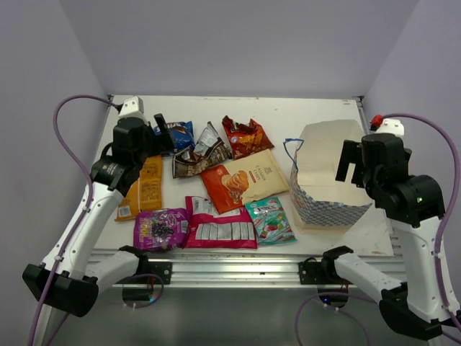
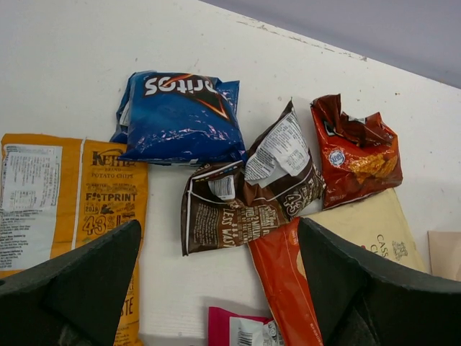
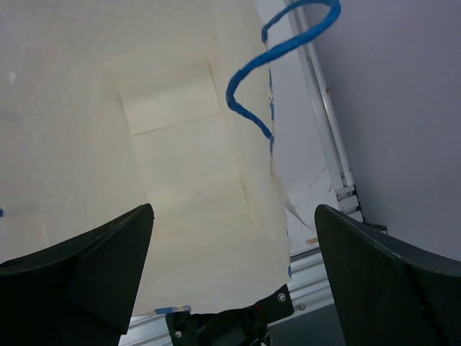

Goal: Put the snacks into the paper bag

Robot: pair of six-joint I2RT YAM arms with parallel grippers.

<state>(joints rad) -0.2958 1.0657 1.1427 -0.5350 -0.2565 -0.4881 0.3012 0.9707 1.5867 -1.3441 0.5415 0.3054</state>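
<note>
Beside brown packet, blue packet

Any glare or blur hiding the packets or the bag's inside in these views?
Top external: evenly lit, sharp. Left wrist: glints on the blue packet, label legible; near fingers dark, soft. Right wrist: paper bag interior pale, washed out, folds faint.

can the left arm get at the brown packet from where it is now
Probably yes. The left arm hangs over the brown packet with its jaws wide open, and nothing lies on top of that packet, so the way down looks free.
</note>
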